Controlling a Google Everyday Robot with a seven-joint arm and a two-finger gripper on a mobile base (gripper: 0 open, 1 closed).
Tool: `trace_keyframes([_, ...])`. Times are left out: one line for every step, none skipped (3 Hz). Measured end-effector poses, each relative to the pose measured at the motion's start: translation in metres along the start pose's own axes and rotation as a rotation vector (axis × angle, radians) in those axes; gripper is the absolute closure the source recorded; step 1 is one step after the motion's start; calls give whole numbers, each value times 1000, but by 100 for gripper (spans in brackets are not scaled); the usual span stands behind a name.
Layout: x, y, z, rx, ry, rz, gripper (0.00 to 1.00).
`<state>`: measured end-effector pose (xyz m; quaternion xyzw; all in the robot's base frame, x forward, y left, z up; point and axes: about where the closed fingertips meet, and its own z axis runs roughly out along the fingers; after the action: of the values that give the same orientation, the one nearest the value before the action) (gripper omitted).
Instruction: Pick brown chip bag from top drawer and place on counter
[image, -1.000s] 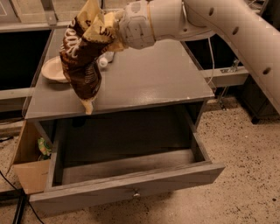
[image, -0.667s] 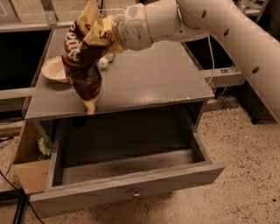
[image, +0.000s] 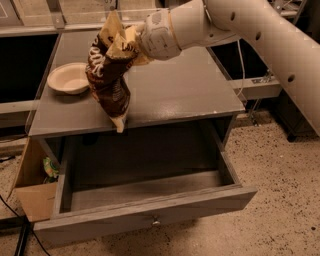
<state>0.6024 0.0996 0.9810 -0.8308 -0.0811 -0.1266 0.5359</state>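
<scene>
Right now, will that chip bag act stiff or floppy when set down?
Probably floppy: the chip bag hangs crumpled from the pincer above the counter. Likely light: one pinched end carries it. Near the edge, it may slump.

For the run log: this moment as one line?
gripper: over flat grey counter | jaws: shut on crinkled dark-brown foil chip bag, hanging | grey wooden top drawer: open

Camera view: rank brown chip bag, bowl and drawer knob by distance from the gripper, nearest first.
The gripper is above the counter, shut on the bag's top.
1. brown chip bag: held, hanging below the gripper.
2. bowl: on the counter, beyond the bag.
3. drawer knob: on the open top drawer front, lowest in view.
</scene>
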Motion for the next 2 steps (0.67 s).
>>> trace_keyframes([2, 21, -5, -78, 0, 18, 100])
trace_keyframes([2, 39, -9, -107, 1, 45, 100])
